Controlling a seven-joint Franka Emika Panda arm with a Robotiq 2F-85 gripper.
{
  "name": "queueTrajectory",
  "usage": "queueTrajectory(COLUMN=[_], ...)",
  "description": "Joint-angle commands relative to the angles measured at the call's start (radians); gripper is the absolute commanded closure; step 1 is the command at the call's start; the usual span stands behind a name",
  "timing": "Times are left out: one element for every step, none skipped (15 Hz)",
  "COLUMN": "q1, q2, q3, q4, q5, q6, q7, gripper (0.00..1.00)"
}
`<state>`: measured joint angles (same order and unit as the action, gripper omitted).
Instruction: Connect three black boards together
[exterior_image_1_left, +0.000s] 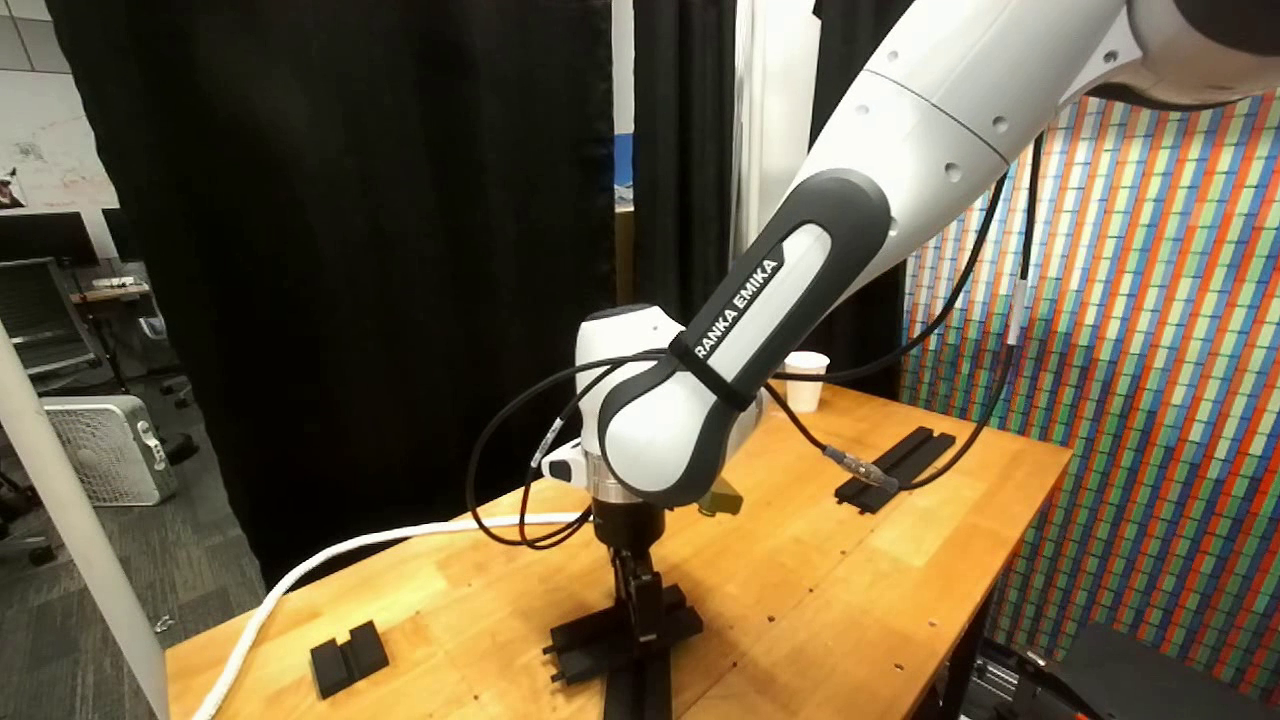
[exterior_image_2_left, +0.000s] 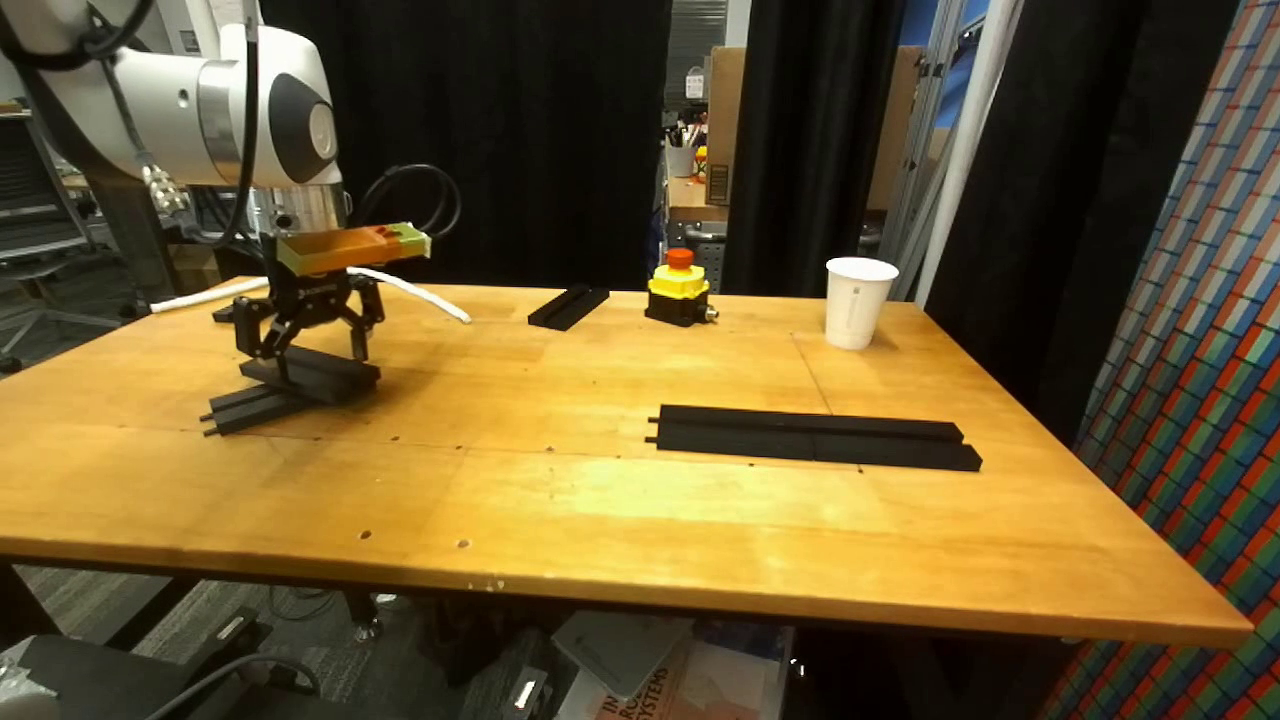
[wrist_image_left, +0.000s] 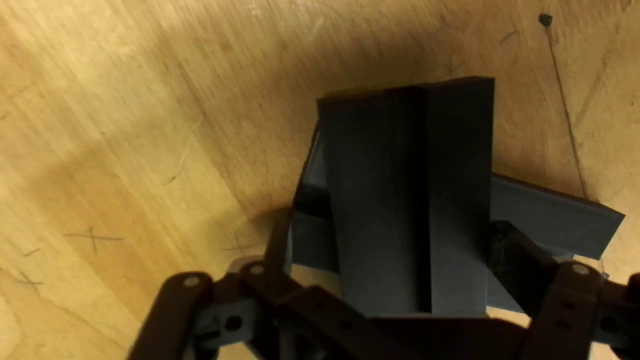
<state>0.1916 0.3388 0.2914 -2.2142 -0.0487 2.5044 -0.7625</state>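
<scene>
Boards (exterior_image_2_left: 740, 440), black and grooved, number three on the worktop (exterior_image_2_left: 540, 520) I watch from a distance. Two are directly below my pincer (exterior_image_2_left: 320, 358), crossed: the upper board (wrist_image_left: 375, 200) on top, the lower board (wrist_image_left: 545, 215) passing under it at an angle. The third board (exterior_image_2_left: 880, 450) lies well apart, to the right of the pincer in both exterior views, with two small pegs (exterior_image_2_left: 651, 440) on the end nearest the pincer.

Two more black pieces are grooved as well: a short block (exterior_image_1_left: 348, 658) to the left of the pincer in an exterior view, and another piece (exterior_image_2_left: 568, 307) behind the pincer and to its right in an exterior view. I also count one white cup (exterior_image_2_left: 858, 300) and one red-topped yellow button (exterior_image_2_left: 680, 282), both farther right behind the pincer, plus one white curved strip (exterior_image_1_left: 450, 527) running behind it.

My arm (exterior_image_1_left: 930, 110) slants down from the upper right in an exterior view and folds at the wrist (exterior_image_1_left: 650, 440), so the pincer points straight down. It is released, jaws spread wide to either side of the upper board; whether either touches it, I cannot tell.
</scene>
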Motion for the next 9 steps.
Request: queueTrajectory(q1=[-0.012, -0.013, -0.014, -0.016, -0.017, -0.018, -0.019, -0.021, -0.022], q2=[0.011, 0.011, 0.011, 0.012, 0.012, 0.011, 0.01, 0.007, 0.001], q3=[0.007, 0.008, 0.008, 0.009, 0.01, 0.01, 0.01, 0.01, 0.01], q4=[0.013, 0.011, 0.01, 0.008, 0.006, 0.004, 0.002, 0.001, -0.003], q5=[-0.014, -0.012, -0.012, -0.011, -0.011, -0.012, -0.012, -0.011, -0.009], q6=[0.023, 0.027, 0.032, 0.037, 0.044, 0.051, 0.059, 0.064, 0.063], q7=[-0.002, -0.005, -0.006, -0.009, -0.01, -0.01, -0.009, -0.009, -0.008], gripper=[0.0, 0.05, 0.25, 0.29, 0.3, 0.36, 0.46, 0.52, 0.52])
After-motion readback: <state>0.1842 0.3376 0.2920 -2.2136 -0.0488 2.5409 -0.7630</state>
